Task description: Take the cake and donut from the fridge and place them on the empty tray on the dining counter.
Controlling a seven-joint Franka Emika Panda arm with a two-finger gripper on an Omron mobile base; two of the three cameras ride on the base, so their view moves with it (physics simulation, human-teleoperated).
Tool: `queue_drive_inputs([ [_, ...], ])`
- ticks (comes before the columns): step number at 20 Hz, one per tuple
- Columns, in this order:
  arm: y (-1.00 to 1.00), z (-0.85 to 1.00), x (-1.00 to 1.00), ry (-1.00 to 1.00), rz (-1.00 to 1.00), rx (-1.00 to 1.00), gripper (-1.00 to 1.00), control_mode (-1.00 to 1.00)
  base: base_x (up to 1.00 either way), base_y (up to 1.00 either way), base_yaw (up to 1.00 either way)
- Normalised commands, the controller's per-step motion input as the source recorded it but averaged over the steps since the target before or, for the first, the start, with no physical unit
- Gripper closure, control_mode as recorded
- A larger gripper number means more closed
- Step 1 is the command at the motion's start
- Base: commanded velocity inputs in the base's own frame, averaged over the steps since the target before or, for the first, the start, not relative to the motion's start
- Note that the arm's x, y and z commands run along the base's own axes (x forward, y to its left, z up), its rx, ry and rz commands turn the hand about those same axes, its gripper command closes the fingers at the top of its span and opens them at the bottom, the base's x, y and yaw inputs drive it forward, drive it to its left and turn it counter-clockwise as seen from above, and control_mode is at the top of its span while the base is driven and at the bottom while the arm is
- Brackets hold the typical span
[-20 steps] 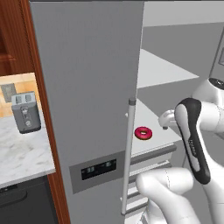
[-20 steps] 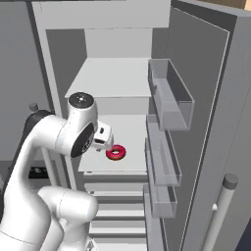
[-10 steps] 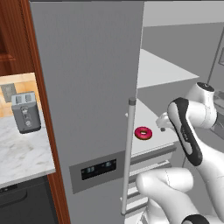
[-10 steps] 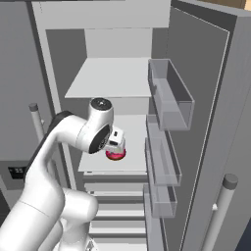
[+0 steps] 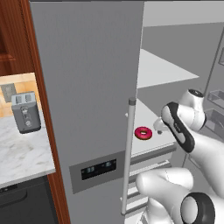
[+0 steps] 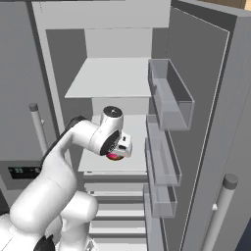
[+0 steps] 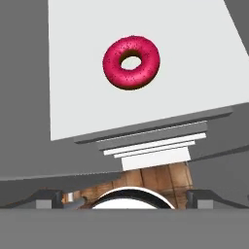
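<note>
The glossy pink-red ring donut [image 7: 131,62] sits flat on a white shelf [image 7: 194,63] inside the tall grey fridge [image 5: 87,87]. The two-finger gripper [image 5: 158,130] hovers in front of it, but honestly can't tell how wide the jaws are.

toaster [image 5: 25,112]: I see it grey, upright on the marble worktop [image 5: 22,157]
wall outlet [image 5: 8,91]: behind it
wooden cabinet side [image 5: 11,39]: above left

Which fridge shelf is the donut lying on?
The donut lies on the lower white shelf, level with the gripper; the upper shelf is bare.
</note>
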Motion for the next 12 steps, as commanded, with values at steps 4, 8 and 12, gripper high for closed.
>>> queue_drive_inputs([
  [4,-0.14,-0.25,0.57,0.11,0.00,0.00,-1.00,-1.00,0.00,0.00,0.00],
  [8,-0.07,-0.18,0.53,0.05,0.00,0.00,-1.00,-1.00,0.00,0.00,0.00],
  [12,-0.01,-0.26,0.47,0.00,0.00,0.00,-1.00,-1.00,0.00,0.00,0.00],
])
